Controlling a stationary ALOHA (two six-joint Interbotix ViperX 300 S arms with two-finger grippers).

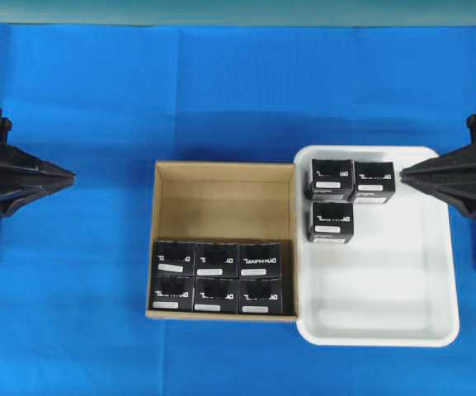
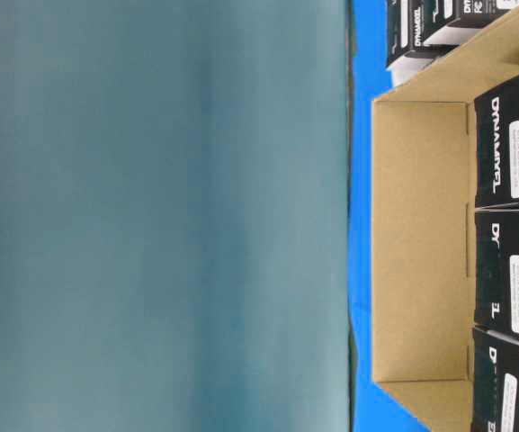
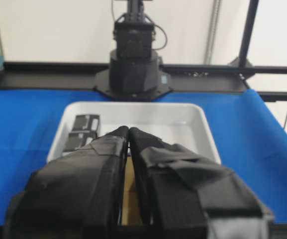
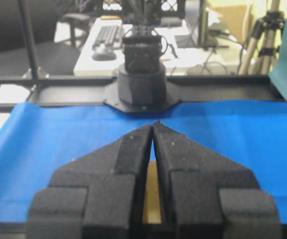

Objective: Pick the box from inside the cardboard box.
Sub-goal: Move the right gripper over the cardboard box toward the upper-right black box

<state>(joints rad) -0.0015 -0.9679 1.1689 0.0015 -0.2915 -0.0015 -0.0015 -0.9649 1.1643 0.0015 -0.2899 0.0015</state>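
Boxes, six of them, sat packed in two rows of three against the near wall of the cardboard box, each touching its neighbours, with the far half of the carton bare. They looked close to cubes from overhead, so I could not name a long axis with any confidence; their white lettering ran parallel to the carton's near wall and read upside down from above, small white labels toward the near side. The tight packing struck me as the main risk: fingers coming down would have found little gap between neighbours, and might have landed on a lid, nudged the next box, or dragged two up together. The far row, open to the bare half, seemed the safer pick. Just right of the carton, touching its wall, lay the white tray, holding three more black boxes in its far left corner. Out at the blue worktop's side edges, well clear of everything, the left gripper and right gripper both had their fingers pressed together, holding nothing.
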